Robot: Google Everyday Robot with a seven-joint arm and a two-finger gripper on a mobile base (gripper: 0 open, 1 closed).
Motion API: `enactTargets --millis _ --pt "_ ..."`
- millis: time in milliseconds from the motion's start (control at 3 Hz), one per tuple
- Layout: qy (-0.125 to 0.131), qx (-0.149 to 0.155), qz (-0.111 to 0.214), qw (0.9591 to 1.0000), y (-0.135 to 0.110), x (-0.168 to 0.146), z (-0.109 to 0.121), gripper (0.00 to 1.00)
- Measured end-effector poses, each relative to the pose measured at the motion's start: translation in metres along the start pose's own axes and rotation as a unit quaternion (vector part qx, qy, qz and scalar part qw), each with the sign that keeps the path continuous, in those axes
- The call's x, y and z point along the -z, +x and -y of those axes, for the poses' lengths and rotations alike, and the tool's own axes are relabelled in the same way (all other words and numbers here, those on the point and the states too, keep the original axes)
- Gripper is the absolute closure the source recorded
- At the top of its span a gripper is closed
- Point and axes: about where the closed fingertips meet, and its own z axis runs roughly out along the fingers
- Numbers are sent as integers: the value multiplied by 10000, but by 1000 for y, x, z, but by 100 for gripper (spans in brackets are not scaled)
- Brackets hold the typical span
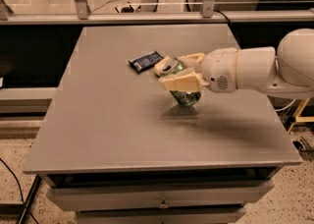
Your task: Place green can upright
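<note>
The green can [185, 95] is a small shiny can with a green and silver label. It is tilted, its silver top [167, 66] pointing up and to the left, its bottom just above or touching the grey table [113, 120]. My gripper [175, 72] reaches in from the right and is shut on the can, one cream finger in front of it and one behind.
A dark blue snack packet [145, 61] lies flat on the table just behind and left of the can. A railing and glass panel run along the table's far edge. My white arm [255, 68] spans the table's right side.
</note>
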Motion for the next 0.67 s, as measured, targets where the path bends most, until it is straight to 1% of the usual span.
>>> enactTargets --millis 333,667 --pt "116 -258 762 9967 -15 14 9 100" --pt "134 -575 1369 9888 -26 30 7 100"
